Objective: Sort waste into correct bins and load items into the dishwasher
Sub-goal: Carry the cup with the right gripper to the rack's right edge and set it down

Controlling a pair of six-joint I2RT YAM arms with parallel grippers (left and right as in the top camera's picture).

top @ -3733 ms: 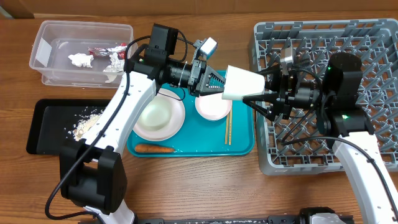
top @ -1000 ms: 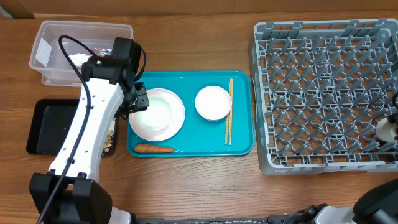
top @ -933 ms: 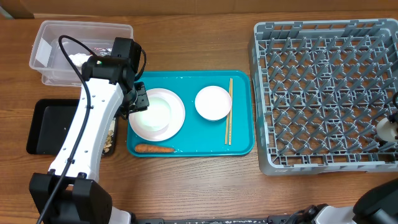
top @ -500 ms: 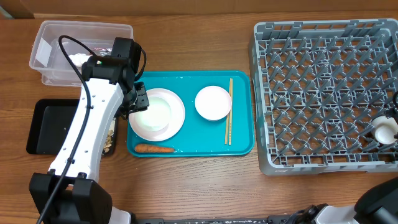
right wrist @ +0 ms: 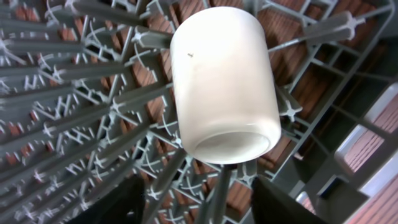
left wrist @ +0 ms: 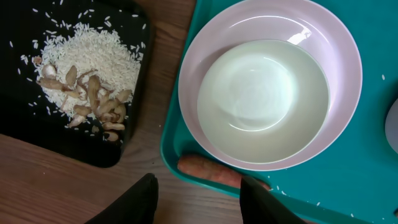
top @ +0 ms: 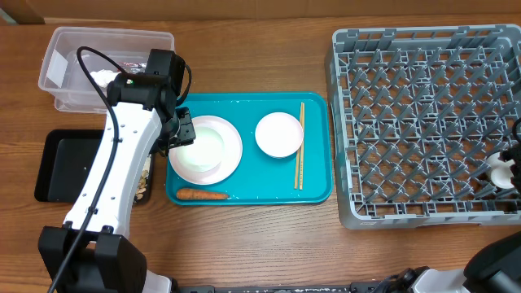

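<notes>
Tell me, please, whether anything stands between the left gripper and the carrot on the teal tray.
Nothing visible does. In the left wrist view the carrot lies directly before the open left gripper, near the teal tray's edge; the white bowl sits close beside it.

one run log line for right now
left gripper: open, above pink plate's edge | right gripper: open, not gripping cup | cup: in dish rack
</notes>
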